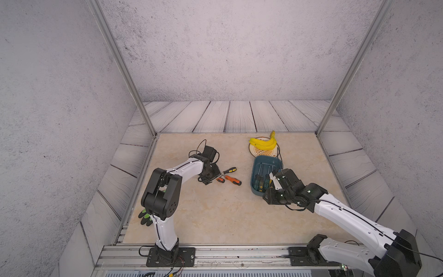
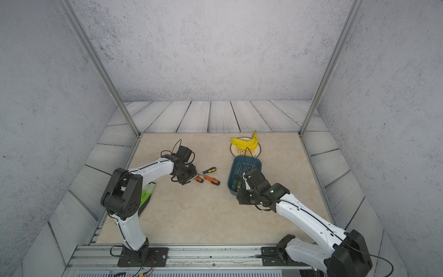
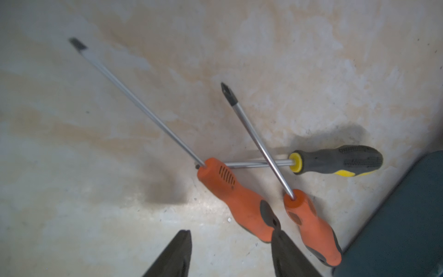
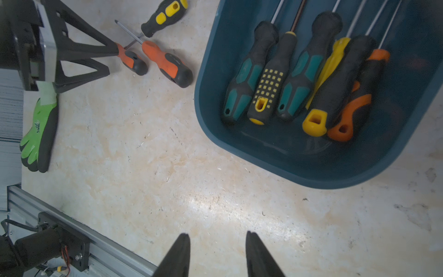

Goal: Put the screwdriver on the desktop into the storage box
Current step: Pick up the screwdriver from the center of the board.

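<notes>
Three screwdrivers lie crossed on the beige desktop: a long orange flat-blade one, a shorter orange cross-head one and a black-and-yellow one. My left gripper hovers low over them, open, with bare desktop between its fingers. One fingertip sits at the butt of the long orange handle, between the two orange handles. The teal storage box stands to the right and holds several screwdrivers. My right gripper is open and empty above the desktop by the box's near end.
A bunch of bananas rests on a round patterned plate just behind the box. A green and black glove lies at the desktop's left edge by the left arm. A metal rail runs along the front edge.
</notes>
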`<action>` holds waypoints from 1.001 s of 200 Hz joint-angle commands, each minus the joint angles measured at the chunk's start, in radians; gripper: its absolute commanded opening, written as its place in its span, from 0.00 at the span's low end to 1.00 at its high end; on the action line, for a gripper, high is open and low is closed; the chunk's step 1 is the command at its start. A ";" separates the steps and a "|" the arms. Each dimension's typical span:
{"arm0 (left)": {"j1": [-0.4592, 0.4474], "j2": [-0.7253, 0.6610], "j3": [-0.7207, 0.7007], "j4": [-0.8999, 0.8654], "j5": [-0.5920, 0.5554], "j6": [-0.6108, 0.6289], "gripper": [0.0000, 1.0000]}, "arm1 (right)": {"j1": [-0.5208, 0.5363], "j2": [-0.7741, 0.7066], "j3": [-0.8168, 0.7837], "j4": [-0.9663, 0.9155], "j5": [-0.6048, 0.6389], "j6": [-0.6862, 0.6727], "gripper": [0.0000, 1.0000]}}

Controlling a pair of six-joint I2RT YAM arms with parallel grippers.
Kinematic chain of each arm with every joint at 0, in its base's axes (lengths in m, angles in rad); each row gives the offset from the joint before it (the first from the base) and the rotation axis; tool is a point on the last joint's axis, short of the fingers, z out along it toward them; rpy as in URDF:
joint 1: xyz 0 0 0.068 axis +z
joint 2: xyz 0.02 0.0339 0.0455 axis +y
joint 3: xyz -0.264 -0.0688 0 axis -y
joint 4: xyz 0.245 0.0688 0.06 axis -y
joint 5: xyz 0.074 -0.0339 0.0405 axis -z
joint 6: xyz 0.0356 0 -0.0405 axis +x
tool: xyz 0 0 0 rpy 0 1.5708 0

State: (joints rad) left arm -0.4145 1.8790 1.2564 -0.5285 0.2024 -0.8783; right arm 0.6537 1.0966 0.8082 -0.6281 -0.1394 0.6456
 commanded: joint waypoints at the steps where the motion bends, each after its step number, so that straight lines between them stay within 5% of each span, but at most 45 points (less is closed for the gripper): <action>1: 0.014 0.046 0.043 -0.042 -0.017 0.024 0.59 | 0.008 0.011 -0.011 0.012 0.014 0.012 0.43; 92: 0.022 0.105 0.060 -0.090 -0.017 0.042 0.39 | 0.010 0.018 -0.022 0.023 0.026 0.027 0.43; 200: 0.022 -0.087 -0.087 -0.064 0.008 0.022 0.00 | 0.009 0.022 -0.024 0.029 0.031 0.034 0.42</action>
State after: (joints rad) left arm -0.3992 1.8687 1.1946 -0.5797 0.2070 -0.8539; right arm 0.6582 1.1091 0.7898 -0.6086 -0.1234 0.6735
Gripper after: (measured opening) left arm 0.220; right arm 0.425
